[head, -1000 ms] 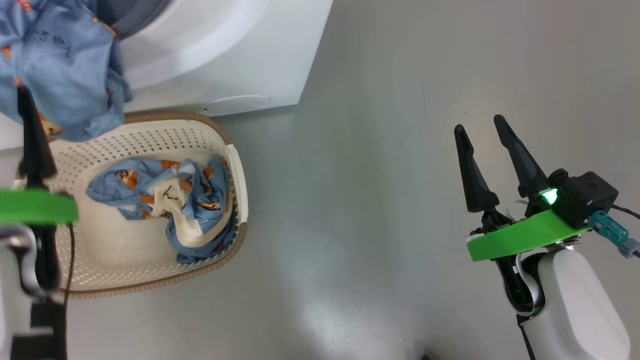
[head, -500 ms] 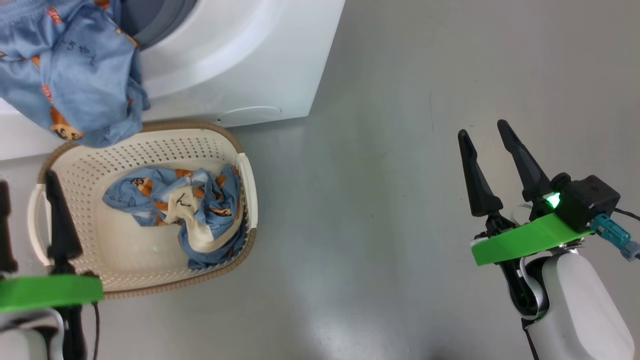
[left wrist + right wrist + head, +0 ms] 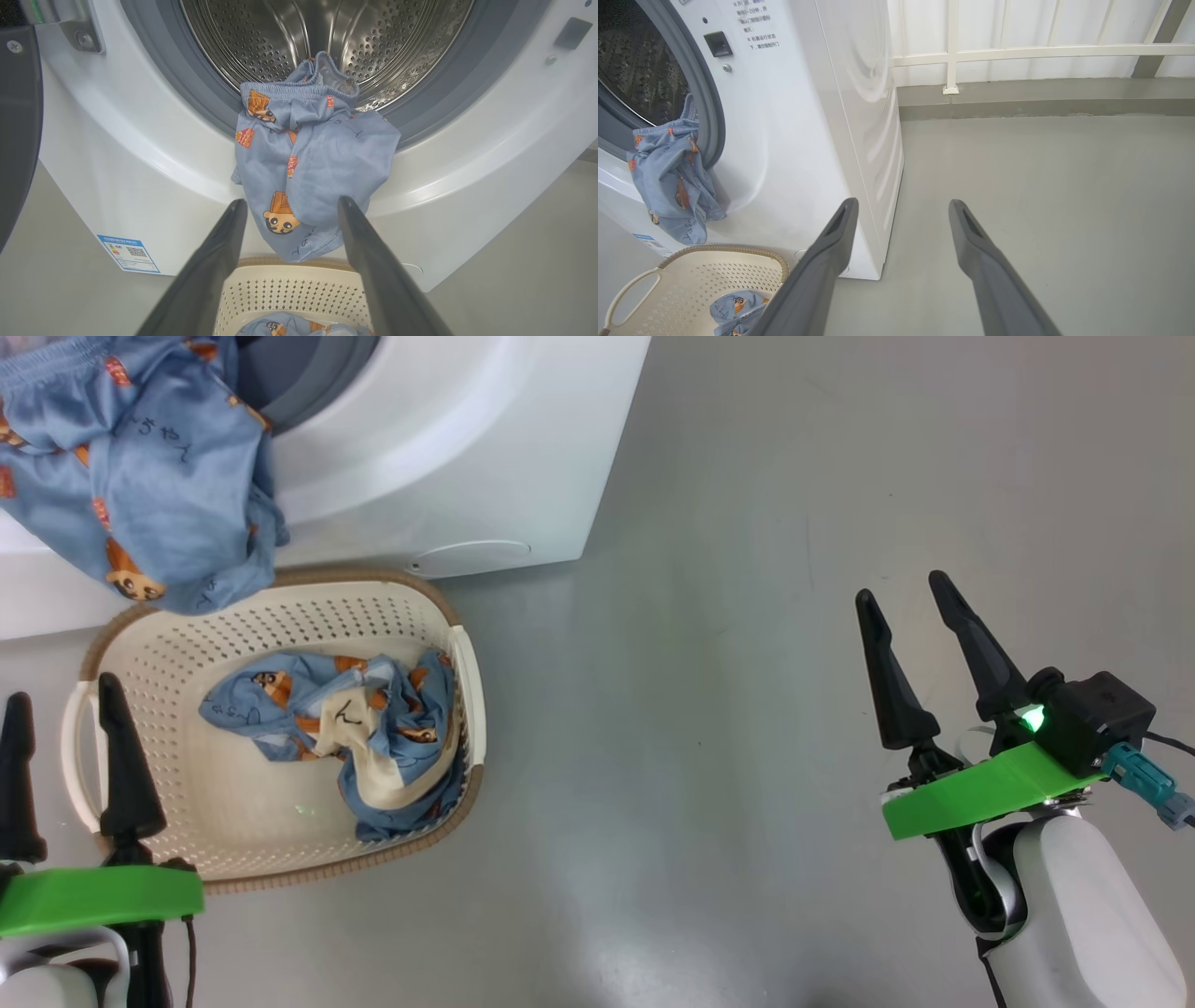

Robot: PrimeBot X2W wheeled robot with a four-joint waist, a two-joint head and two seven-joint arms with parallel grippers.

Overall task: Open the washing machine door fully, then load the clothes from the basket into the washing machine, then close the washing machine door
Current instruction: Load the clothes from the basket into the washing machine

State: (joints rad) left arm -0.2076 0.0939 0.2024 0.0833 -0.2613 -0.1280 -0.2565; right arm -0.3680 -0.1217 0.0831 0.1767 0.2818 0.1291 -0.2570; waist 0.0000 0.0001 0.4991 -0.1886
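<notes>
Where white front-loading washing machine (image 3: 117, 154) gapes: light-blue cartoon-print garment (image 3: 308, 163) draped over its lip, likely dropped short; second garment (image 3: 345, 737) in cream perforated basket (image 3: 308, 616) below; left tool (image 3: 63, 693), right tool (image 3: 900, 588) spread, empty

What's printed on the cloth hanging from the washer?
The cloth: orange-brown cartoons on blue; left wrist view.

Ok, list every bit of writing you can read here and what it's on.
"ちゃん": handwritten on the hanging garment draped from the washing machine.
One handwritten mark, perhaps "ん": on the clothes in the basket; uncertain.
The blue label sticker low on the machine: QR code and print, too small to read.
The printed lines beside the drum opening: too blurred to read.
</notes>
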